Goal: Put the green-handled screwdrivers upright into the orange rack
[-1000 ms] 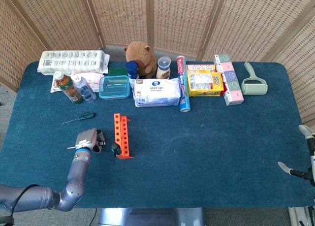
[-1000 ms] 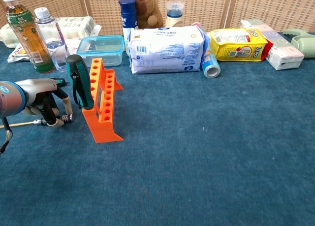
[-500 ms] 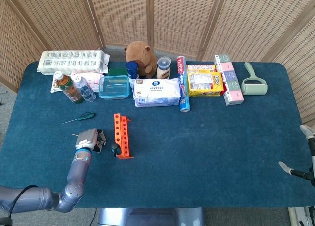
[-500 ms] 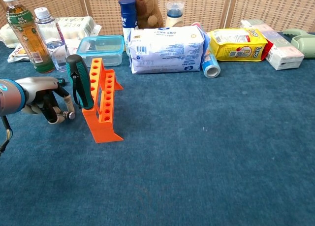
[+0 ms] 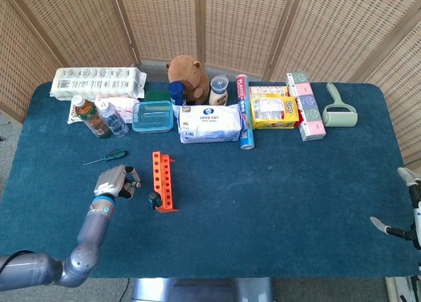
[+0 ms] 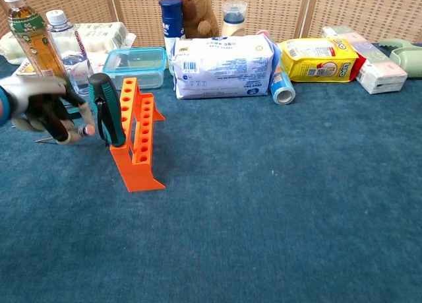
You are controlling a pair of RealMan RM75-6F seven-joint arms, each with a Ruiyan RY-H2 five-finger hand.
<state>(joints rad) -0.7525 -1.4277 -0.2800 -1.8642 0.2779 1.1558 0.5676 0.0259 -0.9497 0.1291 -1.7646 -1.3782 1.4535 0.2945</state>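
The orange rack (image 5: 164, 180) (image 6: 138, 138) stands left of centre on the blue cloth. One green-handled screwdriver (image 5: 154, 198) (image 6: 105, 115) stands upright in its near-left end. A second green-handled screwdriver (image 5: 112, 156) lies flat behind and to the left of the rack. My left hand (image 5: 113, 181) (image 6: 43, 108) hovers just left of the rack with its fingers curled in a fist. It is blurred, and the screwdriver it holds pokes out to the left. My right hand (image 5: 413, 210) sits at the table's near right edge, fingers apart and holding nothing.
Along the back stand two bottles (image 5: 92, 116), a blue-lidded box (image 5: 152, 116), a wipes pack (image 5: 210, 123), a plush toy (image 5: 189, 75), an egg carton (image 5: 99, 81), a yellow pack (image 5: 273, 111) and a lint roller (image 5: 339, 111).
My left hand has lifted off the cloth. The thin shaft that stuck out of it earlier still shows. The right hand has barely moved.
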